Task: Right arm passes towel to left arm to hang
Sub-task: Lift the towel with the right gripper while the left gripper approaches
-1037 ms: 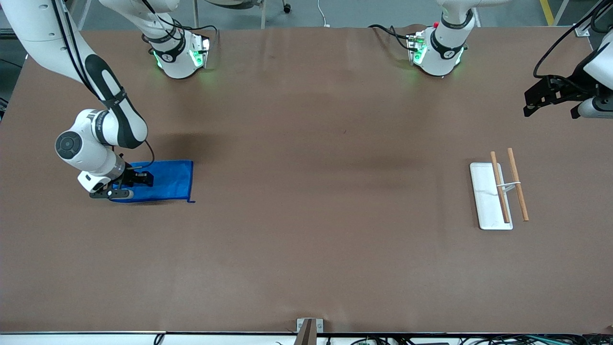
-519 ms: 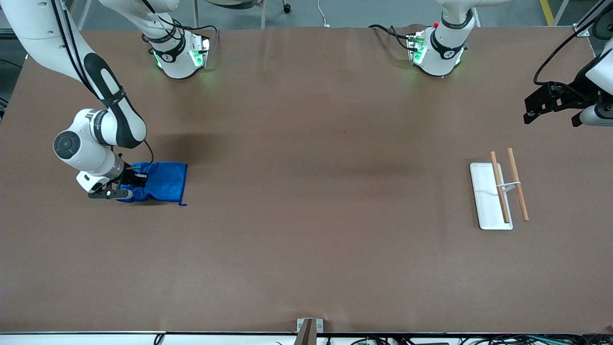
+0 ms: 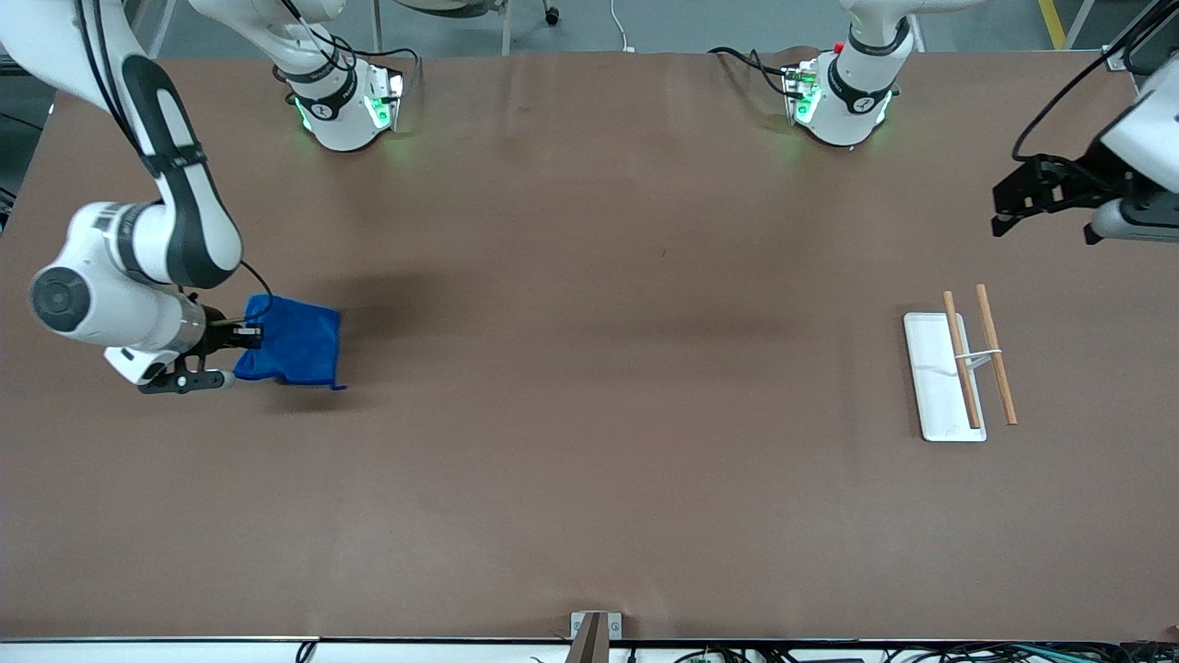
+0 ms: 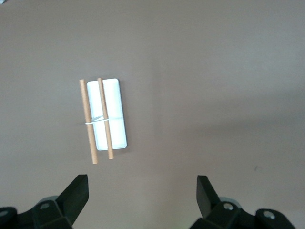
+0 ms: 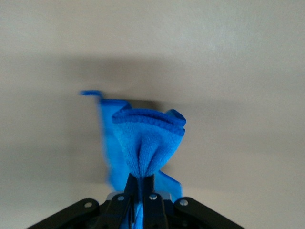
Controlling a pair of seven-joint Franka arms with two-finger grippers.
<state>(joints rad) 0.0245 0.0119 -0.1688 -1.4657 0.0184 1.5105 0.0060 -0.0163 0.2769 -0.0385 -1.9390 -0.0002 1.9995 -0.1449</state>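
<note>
Towel (image 3: 293, 341) pinched at one edge in my right gripper (image 3: 241, 336), fingers clamped tight, cloth hanging bunched over the table's right-arm end. My left gripper (image 3: 1045, 191) waits with fingers spread wide, empty, over the left-arm end near the rack (image 3: 958, 364).

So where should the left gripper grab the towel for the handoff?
Probably the free hanging edge of the towel, approached from the left arm's end of the table: the right gripper pinches the bunched edge, so the rest hangs clear. The left gripper is open.
</note>
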